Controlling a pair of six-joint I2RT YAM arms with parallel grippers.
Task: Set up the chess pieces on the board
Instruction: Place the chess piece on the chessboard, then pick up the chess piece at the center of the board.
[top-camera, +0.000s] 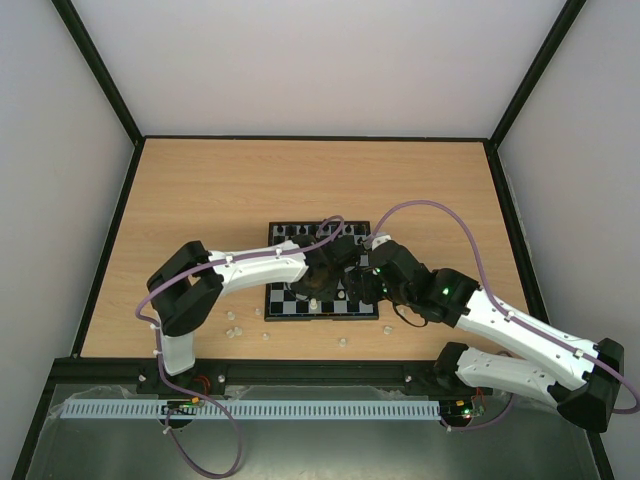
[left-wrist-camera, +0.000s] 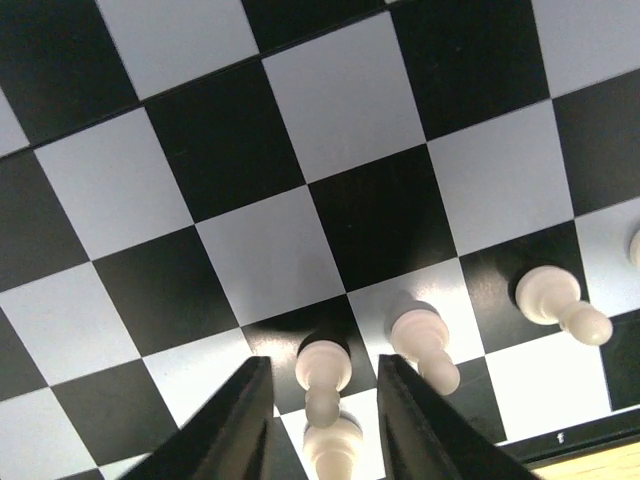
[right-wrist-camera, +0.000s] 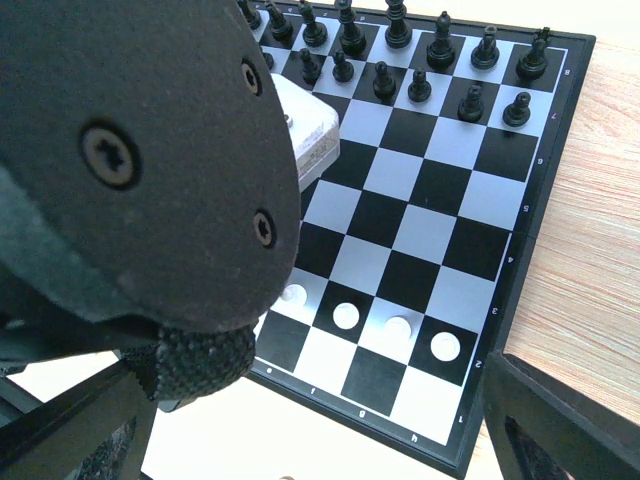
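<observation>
The board lies mid-table. Black pieces fill its two far rows. Several white pawns stand in the second near row. My left gripper hangs low over the board's near side. It is open, its fingers either side of a white pawn standing on a black square, without touching it. Another white piece stands just in front of that pawn. My right gripper is wide open and empty over the board's near right edge.
Loose white pieces lie on the table near the board: some at the left, one in front, one at the right. The left arm's wrist blocks much of the right wrist view.
</observation>
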